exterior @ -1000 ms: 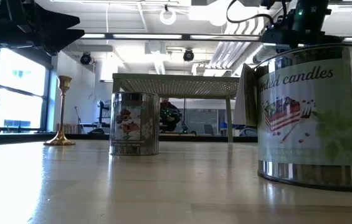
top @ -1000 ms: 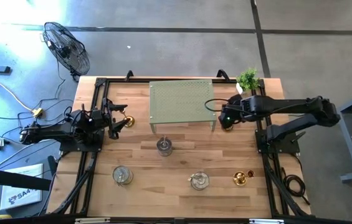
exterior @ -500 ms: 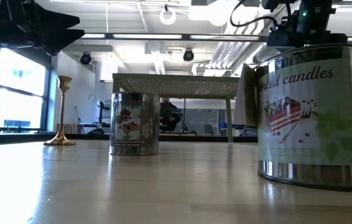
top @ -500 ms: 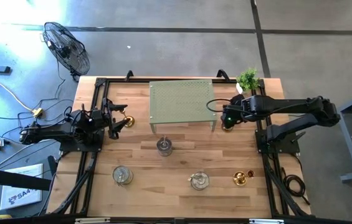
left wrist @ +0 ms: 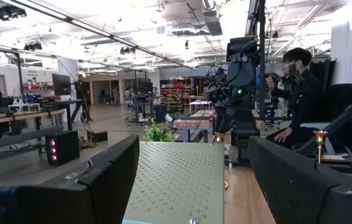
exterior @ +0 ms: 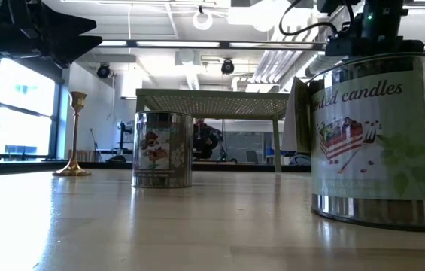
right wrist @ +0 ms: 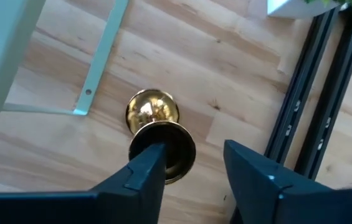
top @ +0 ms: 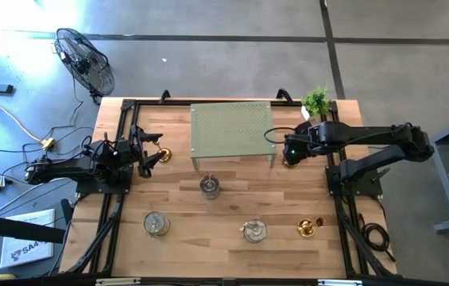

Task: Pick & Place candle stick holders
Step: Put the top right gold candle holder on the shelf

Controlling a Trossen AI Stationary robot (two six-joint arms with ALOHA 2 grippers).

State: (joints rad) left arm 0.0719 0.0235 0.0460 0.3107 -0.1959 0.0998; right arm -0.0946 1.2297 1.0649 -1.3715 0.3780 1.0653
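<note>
The right gripper (right wrist: 191, 165) hung over a brass candle holder (right wrist: 157, 140) that stood on the table (top: 232, 210) just off the right-hand leg of the green perforated stand (top: 232, 129). In the right wrist view its two dark fingers stood apart, the holder's top lying against the inner edge of one finger (right wrist: 144, 171) and clear of the other; whether the first finger actually touched the brass could not be told. From above, that gripper (top: 290, 151) covered most of the holder, with the small potted plant (top: 316, 100) near it at the table's back corner.

The left gripper (top: 146, 156) waited at the table's left side with its fingers apart, a second brass holder (top: 164, 154) just beside them. A third brass holder (top: 308, 227) stood near the front right. Three squat silvery candle tins stood apart from both arms: one (top: 209, 187) in front of the stand, one (top: 156, 225) front left, one (top: 253, 230) front centre.
</note>
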